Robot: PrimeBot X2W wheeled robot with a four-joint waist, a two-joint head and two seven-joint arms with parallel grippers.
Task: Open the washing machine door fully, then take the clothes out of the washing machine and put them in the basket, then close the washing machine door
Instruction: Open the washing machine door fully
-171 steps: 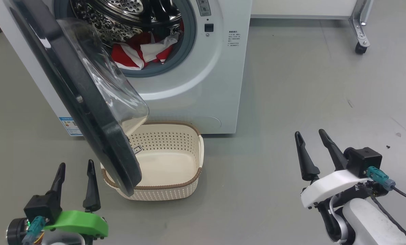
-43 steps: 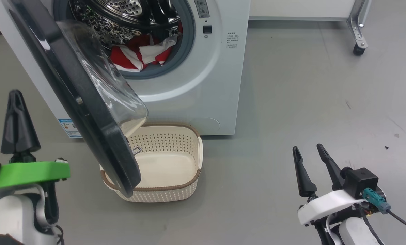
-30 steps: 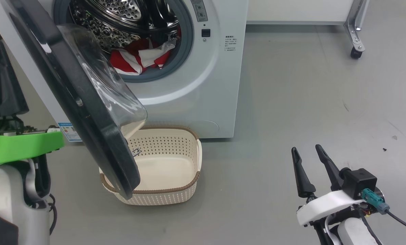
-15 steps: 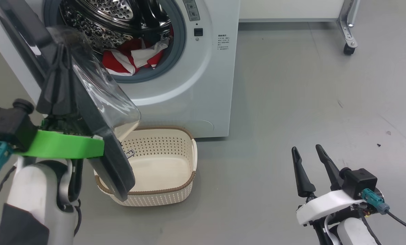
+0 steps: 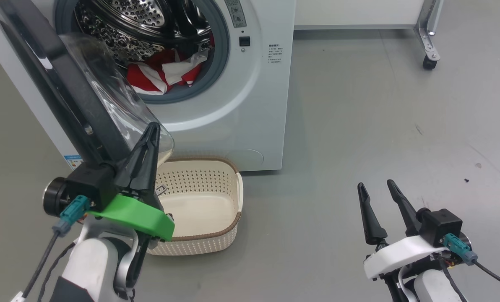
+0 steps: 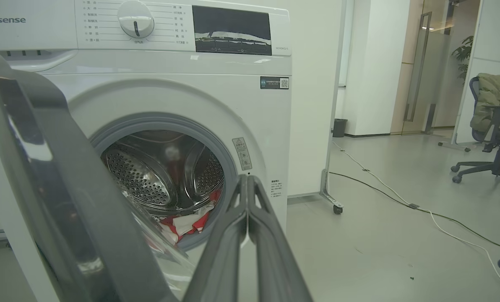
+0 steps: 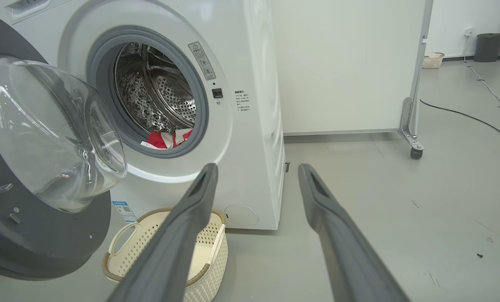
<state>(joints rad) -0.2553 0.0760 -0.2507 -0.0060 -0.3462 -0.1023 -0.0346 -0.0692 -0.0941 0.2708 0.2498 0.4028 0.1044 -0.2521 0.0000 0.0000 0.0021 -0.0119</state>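
The left hand (image 5: pixel 151 131) has its fingers (image 5: pixel 143 161) pressed together and carries nothing. Its tips stand at the lower edge of the door (image 5: pixel 61 90), on the glass side, and I cannot tell if they touch it. The right hand (image 5: pixel 375 185) is low and well apart to the right, with fingers spread apart, and it is empty.

Just to the right of the left hand, the basket (image 5: pixel 238 197) sits on the floor (image 5: pixel 338 126) with nothing inside, partly under the door. The door stands at an angle out from the washer (image 5: pixel 254 109). In my judgement the first step is only half done, and the door must swing further out toward the left hand's side.

Beyond the tips of that hand, the clothes (image 5: pixel 157 75) lie at the mouth of the drum (image 5: pixel 149 16), and none are taken out. Unloading and closing are both left to do.
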